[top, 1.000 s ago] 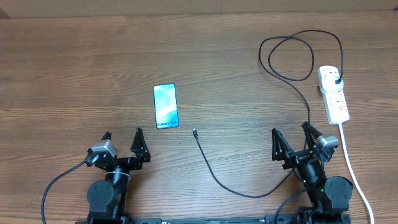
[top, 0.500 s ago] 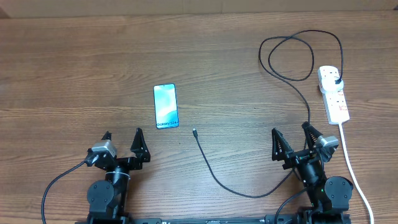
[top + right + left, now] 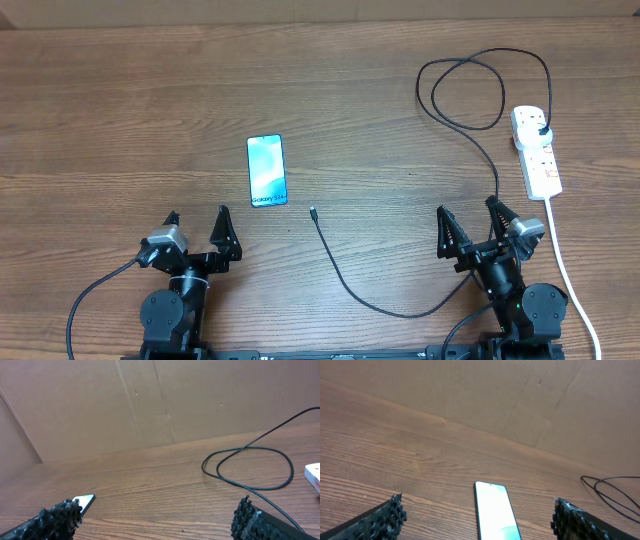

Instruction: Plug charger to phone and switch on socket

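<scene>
The phone [image 3: 267, 171] lies flat on the wooden table with its light-blue screen lit; it also shows in the left wrist view [image 3: 496, 516] and partly in the right wrist view [image 3: 85, 501]. The black charger cable [image 3: 345, 280] runs from its connector tip [image 3: 312, 211] in a curve, loops at the back right [image 3: 470, 92], and its plug [image 3: 541, 130] sits in the white power strip [image 3: 537, 150]. My left gripper [image 3: 197, 226] is open and empty, just nearer than the phone. My right gripper [image 3: 468, 223] is open and empty, near the strip.
The strip's thick white cord [image 3: 568, 275] runs along the right side toward the front edge. A brown cardboard wall [image 3: 150, 400] stands behind the table. The cable loop [image 3: 247, 467] lies ahead of the right gripper.
</scene>
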Controlling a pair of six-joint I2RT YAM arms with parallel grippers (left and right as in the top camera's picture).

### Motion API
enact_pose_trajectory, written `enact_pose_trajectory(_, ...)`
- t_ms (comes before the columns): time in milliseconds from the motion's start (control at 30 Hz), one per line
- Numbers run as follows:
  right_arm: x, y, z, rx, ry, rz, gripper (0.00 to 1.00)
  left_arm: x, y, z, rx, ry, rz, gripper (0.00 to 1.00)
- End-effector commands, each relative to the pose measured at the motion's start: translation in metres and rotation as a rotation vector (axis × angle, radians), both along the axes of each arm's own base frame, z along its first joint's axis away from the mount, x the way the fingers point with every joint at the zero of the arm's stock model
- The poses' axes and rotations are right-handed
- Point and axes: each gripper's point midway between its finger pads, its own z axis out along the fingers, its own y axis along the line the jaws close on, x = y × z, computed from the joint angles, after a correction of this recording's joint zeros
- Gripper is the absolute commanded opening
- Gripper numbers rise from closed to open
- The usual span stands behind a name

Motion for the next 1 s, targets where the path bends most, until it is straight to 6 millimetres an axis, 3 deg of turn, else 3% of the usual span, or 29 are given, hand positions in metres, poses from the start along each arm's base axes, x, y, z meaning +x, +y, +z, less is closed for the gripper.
enact_pose_trajectory(0, 0.0, -0.001, -0.002, -0.005, -0.004, -0.007, 1.0, 0.0, -0.001, 0.0, 0.014, -0.006, -0.008, 1.0)
enact_pose_trajectory(767, 0.0, -0.001, -0.002, -0.005, -0.004, -0.007, 1.0, 0.0, -0.001, 0.0, 0.013, -0.006, -0.01, 0.99)
enact_pose_trajectory(967, 0.0, -0.001, -0.002, -0.005, -0.004, -0.007, 1.0, -0.003, -0.025, 0.004, -0.002, -0.016, -0.149, 1.0)
